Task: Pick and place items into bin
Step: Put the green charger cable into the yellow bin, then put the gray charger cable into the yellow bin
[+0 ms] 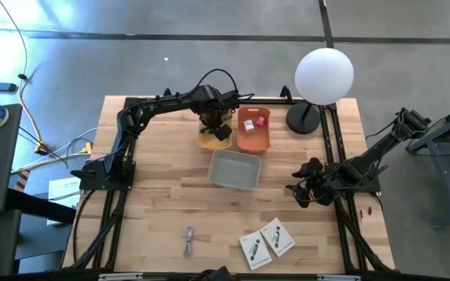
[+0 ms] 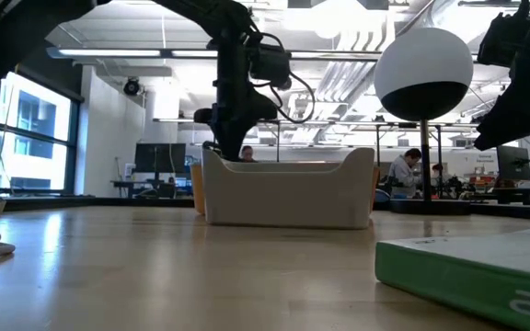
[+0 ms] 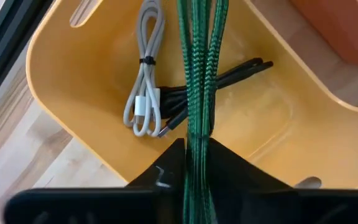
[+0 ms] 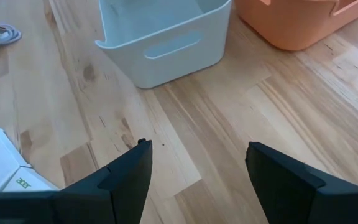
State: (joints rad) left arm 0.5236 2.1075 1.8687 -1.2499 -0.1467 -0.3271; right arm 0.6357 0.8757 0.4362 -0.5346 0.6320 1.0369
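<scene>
Pinches a green cable (image 3: 199,74) between the left jaws, closed tight on it, above the yellow bin (image 3: 73,81) at the far side of the counter (image 1: 162,203). Runs straight out from the jaws over the bin's inside, down toward a coiled white cable (image 3: 143,87) and a black cable (image 3: 229,71) already on the bin floor. Clearly visible from the left wrist; from overhead, partly hidden under the arm, with a good part of the yellow bin (image 1: 208,140) showing.

Keeps the right jaws spread wide, with nothing between them, low over bare wood at the counter's right side. Faces the grey bin (image 4: 166,43) from there, near but apart, with a corner of the orange bin (image 4: 297,25) beyond it.

Overhead only: a red cube (image 1: 258,120) and a white one beside it inside the orange bin, just right of the yellow one. Near the front edge, two white packets (image 1: 266,243) side by side, well clear of both jaws, and to their left a small grey cable (image 1: 189,240). At the back right corner, a lamp (image 1: 325,74) with a white globe.

From counter height, the grey bin's wall (image 2: 288,198), with people at desks behind.
</scene>
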